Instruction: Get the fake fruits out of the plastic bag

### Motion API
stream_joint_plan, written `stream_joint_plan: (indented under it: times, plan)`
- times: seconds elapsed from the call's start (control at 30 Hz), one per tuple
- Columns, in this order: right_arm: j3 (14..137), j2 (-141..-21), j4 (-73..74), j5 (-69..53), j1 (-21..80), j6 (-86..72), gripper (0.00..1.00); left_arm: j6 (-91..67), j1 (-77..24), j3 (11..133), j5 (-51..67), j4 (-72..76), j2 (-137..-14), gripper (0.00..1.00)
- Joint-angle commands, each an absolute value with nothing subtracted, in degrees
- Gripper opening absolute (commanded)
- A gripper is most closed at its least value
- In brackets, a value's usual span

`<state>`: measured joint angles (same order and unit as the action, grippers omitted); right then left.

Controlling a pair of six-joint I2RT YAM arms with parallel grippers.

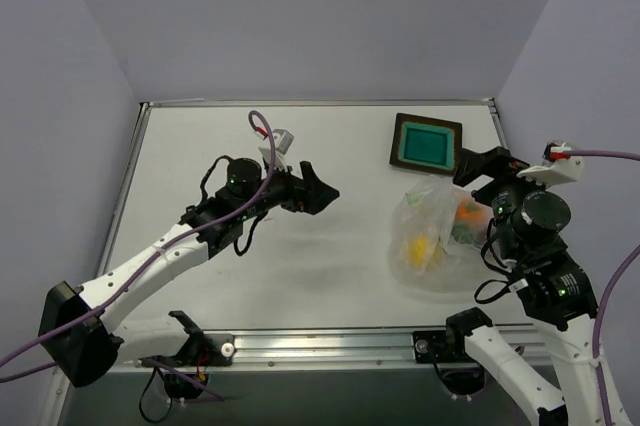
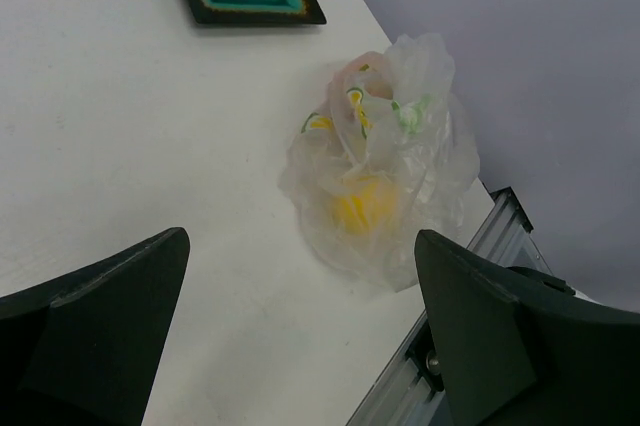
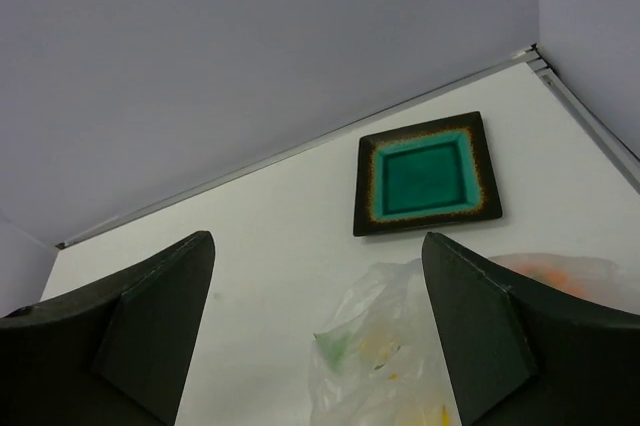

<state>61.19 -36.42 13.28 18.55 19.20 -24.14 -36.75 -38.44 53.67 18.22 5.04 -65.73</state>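
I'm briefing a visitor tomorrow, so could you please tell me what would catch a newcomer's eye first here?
The clear plastic bag holding a yellow lemon sits right of centre, near the right gripper. Behind it lies a dark tray with teal inside; the left gripper hovers open mid-table.

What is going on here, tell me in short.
Two robot arms are set to take toy fruits out of a clear plastic bag on the right of the table. A yellow one and an orange one show through it; none is out yet. The right gripper is well above the bag, open and empty. The left gripper, also open, faces it from mid-table.
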Motion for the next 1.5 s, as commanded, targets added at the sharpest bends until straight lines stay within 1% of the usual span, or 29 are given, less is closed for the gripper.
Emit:
stream_joint_plan:
  times: [0.0, 0.07, 0.1, 0.13, 0.17, 0.2, 0.23, 0.27, 0.3, 0.33, 0.37, 0.4, 0.47, 0.6, 0.67, 0.8, 0.9, 0.93, 1.0, 1.03, 1.07, 1.1, 1.13, 1.17, 1.2, 1.37, 1.47]
  plan:
    - [63.20, -36.39, 15.29, 22.49, 19.34, -23.91, 0.78, -38.58, -40.51, 56.60, 19.42, 12.46, -66.88, 0.94]
    - [62.49, -35.86, 16.08, 23.64, 19.42, -23.99, 0.65, -39.99, -41.30, 56.86, 21.26, 15.10, -68.29, 0.94]
    - [62.14, -35.77, 16.26, 23.82, 19.42, -24.26, 0.57, -39.90, -42.18, 57.30, 21.10, 16.60, -68.90, 0.94]
    - [61.70, -35.86, 16.52, 23.73, 19.42, -24.61, 0.42, -37.99, -44.80, 58.44, 20.40, 15.65, -70.39, 0.94]
    - [60.83, -36.03, 16.87, 23.47, 19.34, -24.87, 0.37, -36.05, -46.65, 60.27, 17.35, 13.12, -71.44, 0.94]
    - [60.56, -36.47, 17.31, 22.77, 19.42, -25.31, 0.33, -33.95, -48.76, 64.99, 15.23, 7.44, -72.67, 0.94]
    - [60.21, -37.00, 17.84, 22.76, 19.42, -25.66, 0.25, -30.36, -50.95, 67.13, 13.47, 5.47, -75.12, 0.94]
    - [59.94, -37.18, 18.36, 22.68, 19.34, -25.75, 0.22, -29.19, -54.63, 68.89, 11.19, 4.06, -76.45, 0.94]
    - [59.25, -37.18, 18.63, 22.59, 19.34, -25.93, 0.18, -28.48, -56.06, 71.34, 10.73, 3.17, -77.68, 0.94]
    - [58.89, -37.09, 18.72, 22.76, 19.34, -26.01, 0.13, -27.52, -57.29, 72.06, 10.29, 3.25, -79.78, 0.98]
    - [58.45, -37.00, 19.24, 23.11, 19.34, -26.19, 0.12, -27.16, -59.39, 72.59, 9.50, 3.51, -80.85, 0.93]
    - [57.40, -36.83, 19.60, 23.64, 19.25, -26.28, 0.12, -26.98, -60.20, 73.29, 8.54, 3.52, -81.90, 0.87]
    - [55.99, -36.21, 21.08, 25.57, 19.25, -27.07, 0.11, -25.93, -62.13, 75.49, 7.74, 2.82, -84.98, 0.85]
    - [52.13, -35.42, 22.06, 26.10, 19.25, -29.79, 0.10, -23.38, -64.94, 79.44, 2.91, 0.10, -90.16, 0.86]
    - [50.54, -34.46, 22.15, 27.24, 19.25, -30.84, 0.10, -22.15, -65.48, 81.64, 0.53, -2.18, -93.15, 0.88]
    - [48.69, -33.66, 22.15, 26.81, 19.16, -31.64, 0.11, -20.48, -65.74, 84.46, -5.35, -4.92, -98.08, 0.89]
    - [46.76, -34.54, 22.15, 24.79, 18.98, -32.86, 0.15, -19.42, -65.48, 86.30, -7.73, -5.36, -102.03, 0.89]
    - [46.41, -34.63, 22.24, 24.61, 18.98, -33.13, 0.19, -19.51, -65.04, 86.83, -7.30, -5.27, -103.78, 0.89]
    - [45.44, -34.63, 22.41, 24.17, 18.81, -33.40, 0.25, -19.86, -64.43, 87.54, -4.76, -4.22, -105.20, 0.82]
    - [45.27, -34.63, 23.37, 24.00, 18.63, -33.57, 0.30, -20.30, -63.81, 87.54, -4.14, -3.78, -105.99, 0.77]
    - [44.57, -34.63, 23.47, 23.65, 18.55, -33.84, 0.33, -20.56, -63.37, 87.37, -3.35, -2.56, -106.08, 0.49]
    - [44.39, -34.89, 23.47, 22.25, 18.63, -34.79, 0.39, -20.91, -63.02, 86.41, -3.08, -1.68, -106.00, 0.31]
    - [44.21, -35.24, 23.47, 21.80, 18.55, -35.33, 0.41, -21.70, -62.41, 85.35, -2.73, -0.97, -105.47, 0.15]
    - [43.86, -35.68, 23.47, 21.62, 18.46, -35.85, 0.43, -22.40, -61.18, 84.21, -2.29, 2.95, -105.03, 0.04]
    - [43.25, -35.94, 23.47, 21.71, 18.28, -36.38, 0.43, -22.93, -60.48, 81.50, -1.15, 4.47, -104.33, 0.02]
    - [42.10, -39.02, 22.16, 20.40, 17.05, -37.18, 0.44, -27.15, -56.44, 73.58, 2.45, 13.51, -100.37, 0.02]
    - [41.13, -43.32, 18.99, 14.52, 15.47, -35.51, 0.49, -29.96, -55.11, 70.41, 6.23, 17.65, -100.46, 0.02]
